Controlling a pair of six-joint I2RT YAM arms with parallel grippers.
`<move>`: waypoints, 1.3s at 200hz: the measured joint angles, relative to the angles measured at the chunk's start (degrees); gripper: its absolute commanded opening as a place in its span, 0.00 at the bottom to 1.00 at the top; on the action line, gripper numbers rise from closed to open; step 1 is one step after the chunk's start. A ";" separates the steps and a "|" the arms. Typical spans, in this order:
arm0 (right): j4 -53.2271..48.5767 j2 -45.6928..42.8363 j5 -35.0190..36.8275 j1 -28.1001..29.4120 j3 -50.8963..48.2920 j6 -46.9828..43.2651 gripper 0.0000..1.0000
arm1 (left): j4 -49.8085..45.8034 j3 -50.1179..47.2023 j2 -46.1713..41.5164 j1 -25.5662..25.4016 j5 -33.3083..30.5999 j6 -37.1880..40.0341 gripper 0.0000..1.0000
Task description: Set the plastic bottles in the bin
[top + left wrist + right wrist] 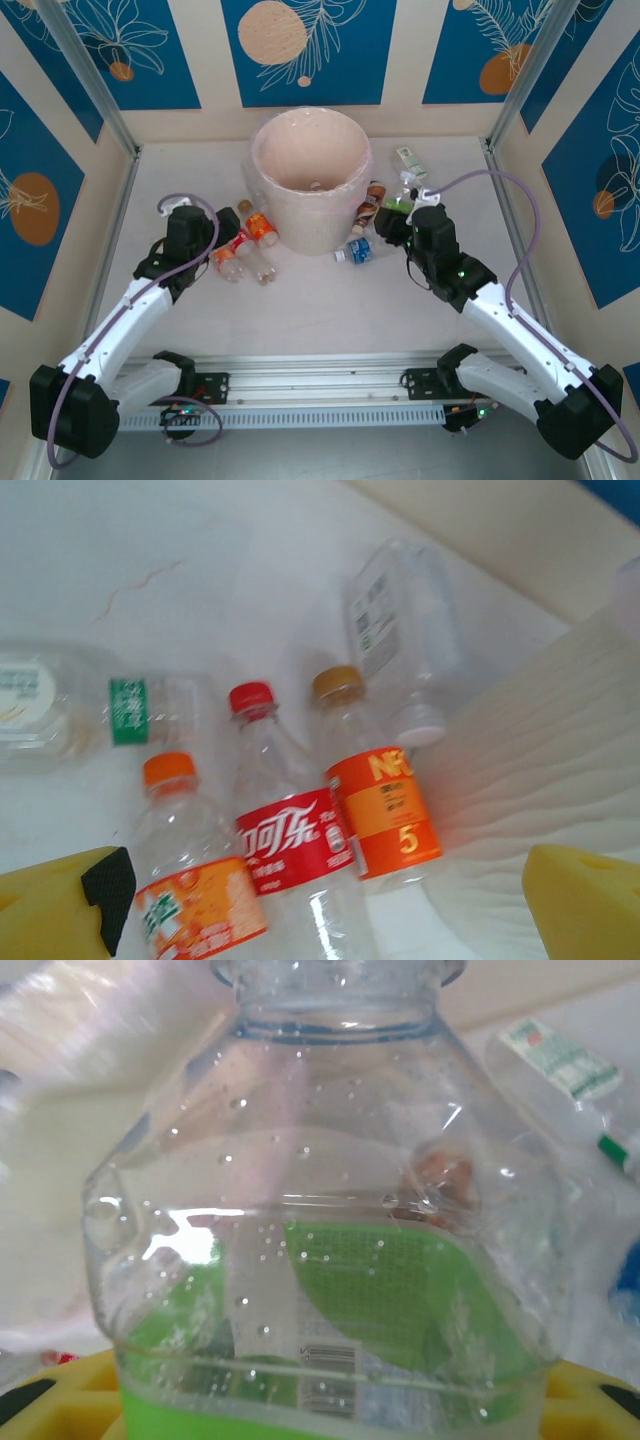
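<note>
**Bottles lie around the bin, and one is in the right gripper**

From the top camera, the bin stands in the upper middle of the table. Some plastic bottles lie at its lower left. The left gripper is just beside them. More bottles lie at the right of the bin: a brown one, a blue one and a green-and-white one. The right gripper is there too, with a green bottle at its tip.

In the left wrist camera, the left gripper has its yellow fingers spread wide at the bottom corners. Between them lie a red bottle, an orange bottle and an orange-cap bottle, side by side. A clear bottle lies higher up. The bin wall is on the right, touching the orange bottle.

In the right wrist camera, the right gripper pinches the green bottle, which is dented. The green-and-white one lies in the upper right.
</note>
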 measured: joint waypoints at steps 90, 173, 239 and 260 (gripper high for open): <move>5.97 16.52 -5.53 -0.48 25.73 -9.38 0.48 | -2.03 -3.28 0.00 4.07 4.22 -2.93 1.00; -5.09 37.73 -18.71 0.24 50.45 -9.68 0.50 | -2.08 -3.98 -0.70 5.14 6.10 -3.45 1.00; -16.76 51.12 -21.42 1.99 66.82 -8.55 0.54 | -2.80 -3.98 -0.70 5.99 7.02 -3.23 1.00; -19.56 54.38 -21.84 2.56 70.53 -7.58 0.55 | -3.39 -3.98 -0.70 6.16 7.28 -3.23 1.00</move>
